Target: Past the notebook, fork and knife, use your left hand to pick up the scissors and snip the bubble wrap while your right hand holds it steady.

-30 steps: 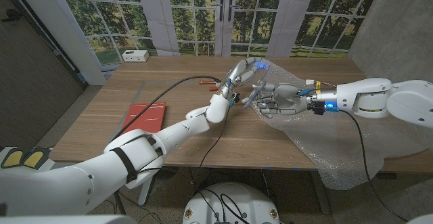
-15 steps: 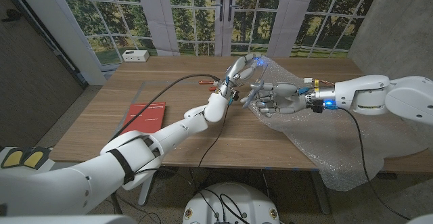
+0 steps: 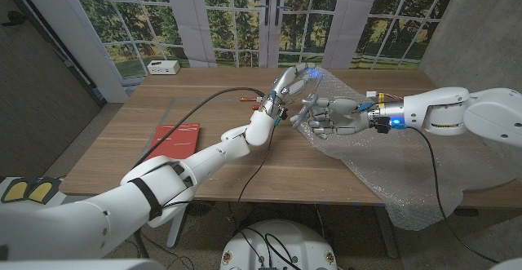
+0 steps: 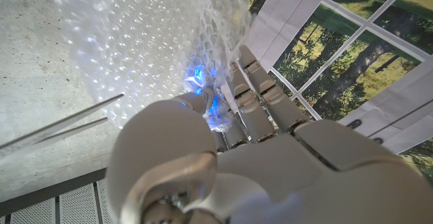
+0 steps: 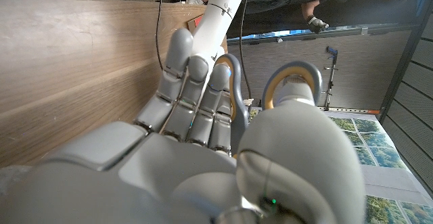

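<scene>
The clear bubble wrap (image 3: 383, 168) lies over the table's right half, and its far edge is lifted. My left hand (image 3: 284, 86) is raised at that edge and holds it. In the left wrist view, beside my left hand (image 4: 257, 149), the thin scissors blades (image 4: 81, 113) stand apart and point at the bubble wrap (image 4: 135, 41). My right hand (image 3: 333, 117) grips the scissors by the handles. In the right wrist view, grey and yellow scissors handles (image 5: 291, 67) show in my right hand (image 5: 189, 116).
A red notebook (image 3: 174, 139) lies on the wooden table (image 3: 310, 168) at the left. Red-handled cutlery (image 3: 247, 99) lies just left of my left hand. A white box (image 3: 163, 67) sits at the far left corner. A person (image 5: 284, 1) stands beyond the table.
My right hand has hardly moved. The left hand has hardly moved.
</scene>
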You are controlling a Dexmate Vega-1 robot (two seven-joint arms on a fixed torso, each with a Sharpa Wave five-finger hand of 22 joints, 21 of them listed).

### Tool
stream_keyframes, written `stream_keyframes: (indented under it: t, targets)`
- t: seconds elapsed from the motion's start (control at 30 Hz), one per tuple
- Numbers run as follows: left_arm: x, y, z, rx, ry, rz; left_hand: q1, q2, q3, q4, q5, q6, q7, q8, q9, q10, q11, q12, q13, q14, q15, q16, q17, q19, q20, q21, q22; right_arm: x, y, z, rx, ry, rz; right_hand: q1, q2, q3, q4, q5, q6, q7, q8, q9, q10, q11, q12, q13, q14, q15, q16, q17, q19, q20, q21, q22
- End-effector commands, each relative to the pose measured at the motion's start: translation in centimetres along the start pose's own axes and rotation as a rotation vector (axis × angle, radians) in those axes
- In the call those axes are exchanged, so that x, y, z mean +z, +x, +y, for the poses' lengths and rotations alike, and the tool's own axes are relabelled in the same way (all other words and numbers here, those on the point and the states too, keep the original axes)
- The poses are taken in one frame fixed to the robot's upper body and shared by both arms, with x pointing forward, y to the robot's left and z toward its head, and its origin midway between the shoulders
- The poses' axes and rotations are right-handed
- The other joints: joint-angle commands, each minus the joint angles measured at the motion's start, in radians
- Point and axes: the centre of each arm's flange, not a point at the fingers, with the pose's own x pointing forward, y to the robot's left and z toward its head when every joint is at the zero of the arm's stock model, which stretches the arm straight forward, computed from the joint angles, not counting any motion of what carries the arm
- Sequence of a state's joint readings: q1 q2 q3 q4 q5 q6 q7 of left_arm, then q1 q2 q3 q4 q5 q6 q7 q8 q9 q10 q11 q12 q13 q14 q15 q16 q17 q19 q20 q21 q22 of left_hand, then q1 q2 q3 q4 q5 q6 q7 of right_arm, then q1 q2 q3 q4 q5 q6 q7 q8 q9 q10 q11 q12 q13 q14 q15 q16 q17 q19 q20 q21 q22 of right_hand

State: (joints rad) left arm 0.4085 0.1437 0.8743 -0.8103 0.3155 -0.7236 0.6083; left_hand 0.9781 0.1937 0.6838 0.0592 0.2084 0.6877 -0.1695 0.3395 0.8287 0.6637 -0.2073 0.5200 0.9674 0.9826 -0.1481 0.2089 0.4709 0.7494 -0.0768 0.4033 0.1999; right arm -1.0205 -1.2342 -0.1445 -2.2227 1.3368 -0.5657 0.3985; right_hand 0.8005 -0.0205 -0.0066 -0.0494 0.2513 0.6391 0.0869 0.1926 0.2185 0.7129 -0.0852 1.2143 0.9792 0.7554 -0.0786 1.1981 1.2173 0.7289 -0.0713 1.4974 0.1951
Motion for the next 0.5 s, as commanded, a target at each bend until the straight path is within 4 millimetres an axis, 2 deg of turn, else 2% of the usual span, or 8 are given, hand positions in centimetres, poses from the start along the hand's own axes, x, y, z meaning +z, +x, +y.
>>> stream_keyframes:
  t: [0.03,0.5]
  targets:
    - [-0.3,0.3,0.1,-0.004,0.008,0.002,0.004,0.001,0.000,-0.005,-0.001,0.011,0.003,-0.007,-0.001,0.014,-0.002,0.000,0.002,0.004,-0.084,0.001,0.005,-0.002,-0.025,0.005,0.000,0.2,-0.5,-0.4,-0.012,-0.001,-0.006,0.003,0.011,-0.006,0.000,-0.003,-0.002,0.007,0.005,0.002,0.004,-0.006,0.007,0.001,0.004,-0.136,-0.001,0.003,0.009,-0.072,-0.002,0.001]
    - [-1.0,0.7,1.1,-0.017,0.073,-0.028,0.003,0.001,0.000,-0.008,-0.002,0.013,-0.001,-0.016,-0.008,0.014,-0.002,0.001,0.003,0.004,-0.084,0.000,0.007,-0.007,-0.023,0.007,0.000,-0.3,-0.4,-0.2,-0.011,0.009,0.006,0.003,0.012,-0.011,0.001,-0.004,-0.002,0.007,0.005,0.001,0.001,-0.008,0.006,0.001,0.007,-0.136,-0.001,0.004,0.008,-0.072,-0.001,0.005]
